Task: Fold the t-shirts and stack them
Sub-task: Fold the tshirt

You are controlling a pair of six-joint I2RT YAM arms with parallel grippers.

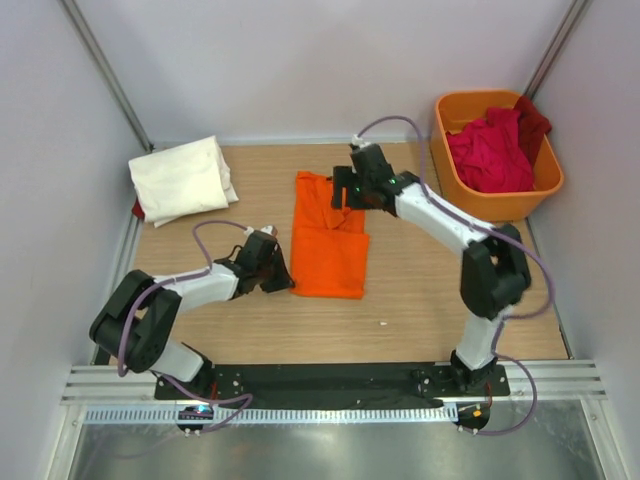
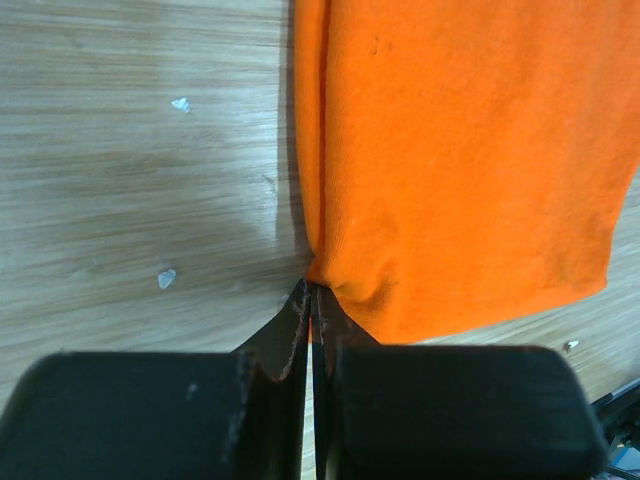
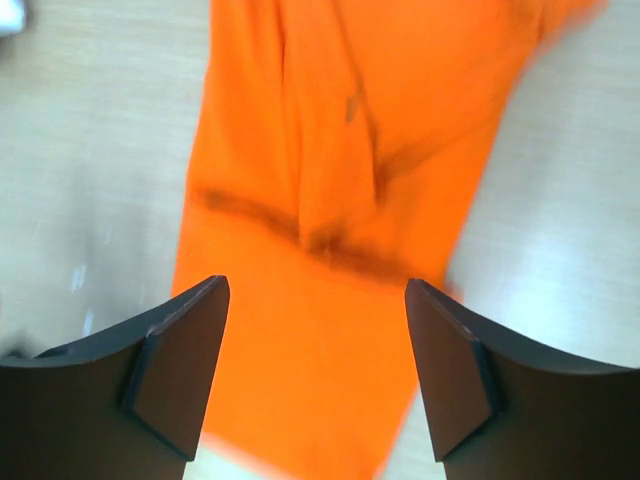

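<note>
The bright orange t-shirt (image 1: pixel 328 240) lies in a long folded strip in the middle of the table. My left gripper (image 1: pixel 287 281) is low at its near left corner. In the left wrist view the jaws (image 2: pixel 312 292) are shut, pinching that puckered corner of the orange t-shirt (image 2: pixel 460 160). My right gripper (image 1: pixel 346 190) hovers open and empty over the shirt's far end; the orange t-shirt (image 3: pixel 330 200) fills the blurred right wrist view between the wide-apart fingers (image 3: pixel 318 300). A folded cream-white t-shirt (image 1: pixel 182 178) lies at the back left. Crimson and dark red t-shirts (image 1: pixel 492 150) are heaped in the tub.
The rigid orange plastic tub (image 1: pixel 500 205) stands at the back right against the wall. A bit of dark red cloth (image 1: pixel 137 208) pokes out under the cream-white shirt. White walls close in the table on three sides. Bare wood (image 1: pixel 440 300) lies right of the orange shirt.
</note>
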